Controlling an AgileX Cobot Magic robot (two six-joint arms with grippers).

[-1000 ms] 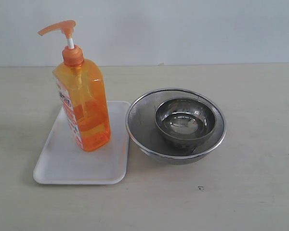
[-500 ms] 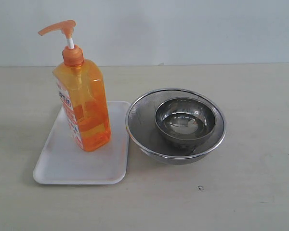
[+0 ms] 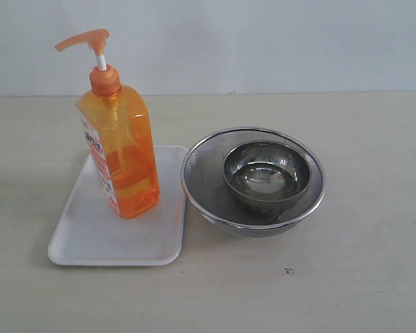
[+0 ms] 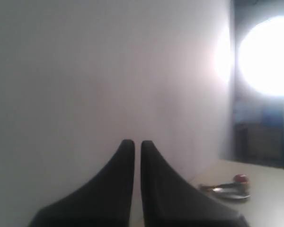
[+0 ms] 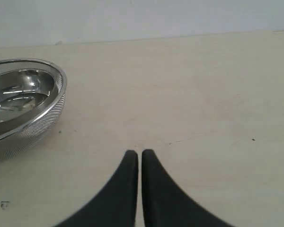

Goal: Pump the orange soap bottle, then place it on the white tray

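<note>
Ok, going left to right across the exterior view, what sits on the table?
The white tray, with the orange soap bottle standing upright on it → the mesh steel bowl, with the smaller steel bowl nested inside it.

Soft even light, one blown-out glare

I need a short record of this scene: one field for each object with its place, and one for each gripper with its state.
orange soap bottle: upright, standing on the white tray
pump head: raised on its white stem
mesh steel bowl: on the table, close beside the tray
small steel bowl: nested inside the mesh steel bowl
left gripper: jaws shut, holding nothing
right gripper: jaws shut, holding nothing, over bare table
</note>
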